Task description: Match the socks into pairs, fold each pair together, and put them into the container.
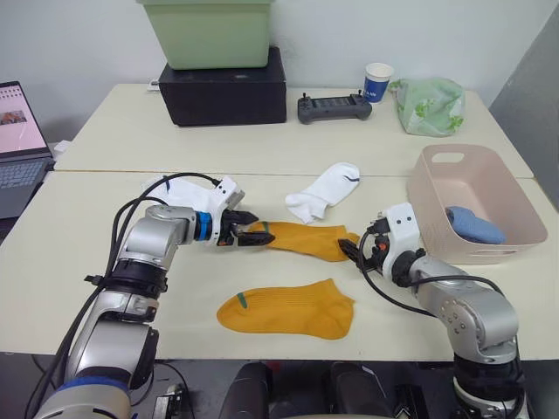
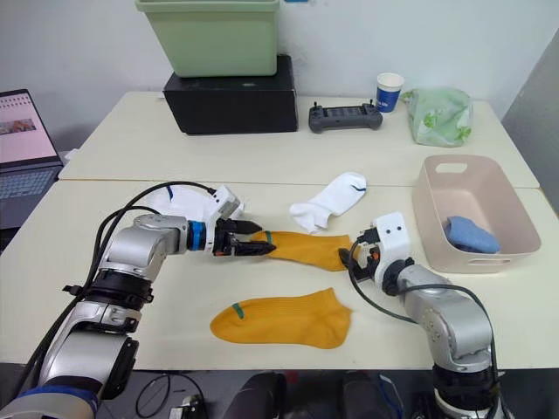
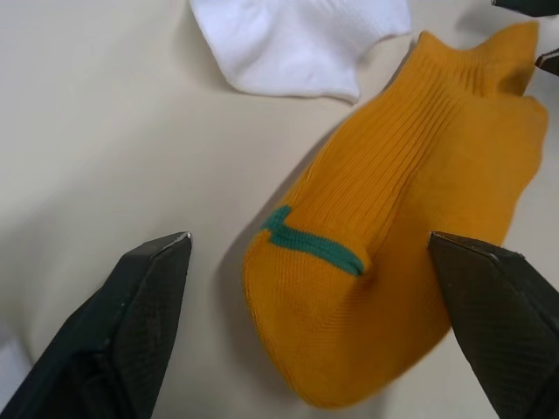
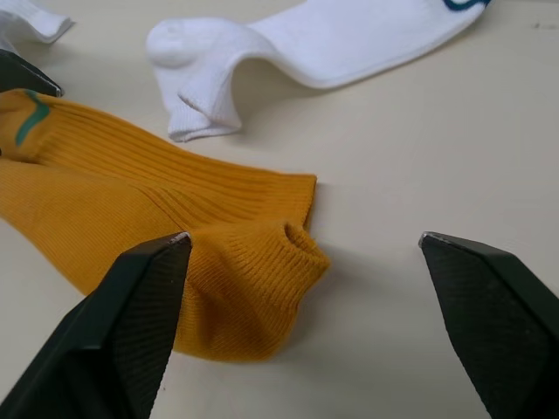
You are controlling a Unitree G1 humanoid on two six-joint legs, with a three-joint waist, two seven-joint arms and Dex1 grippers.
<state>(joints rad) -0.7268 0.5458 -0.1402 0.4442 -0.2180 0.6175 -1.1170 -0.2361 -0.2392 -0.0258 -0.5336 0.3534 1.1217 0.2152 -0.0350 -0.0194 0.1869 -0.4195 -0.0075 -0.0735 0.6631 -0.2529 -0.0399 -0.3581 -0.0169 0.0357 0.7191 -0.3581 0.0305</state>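
Nearest the camera in the left eye view, a flat mustard-orange ankle sock with a small green mark [image 1: 286, 310] lies on the cream table [image 1: 79, 288], by its front edge. Beyond it lies a second mustard-orange ankle sock [image 1: 306, 238], the landmark for this note. The left gripper [image 1: 245, 234] is at its green-marked toe end, the right gripper [image 1: 354, 250] at its cuff end. A white ankle sock with a dark blue mark [image 1: 324, 192] lies just behind the landmark sock, and another white sock [image 1: 175, 190] behind the left gripper. To the landmark's right, well apart, stands the pale pink plastic rectangular basket [image 1: 434, 205], holding a folded light blue sock bundle [image 1: 474, 224].

In the left wrist view, the black fingers [image 3: 113, 340] stand wide apart with the second sock's toe [image 3: 349, 297] between them, neither finger touching it.

In the right wrist view, the fingers [image 4: 122, 332] are likewise spread wide; the sock's cuff [image 4: 253, 288] lies just beside one finger, the other over bare table. The white sock [image 4: 314, 44] lies just beyond.
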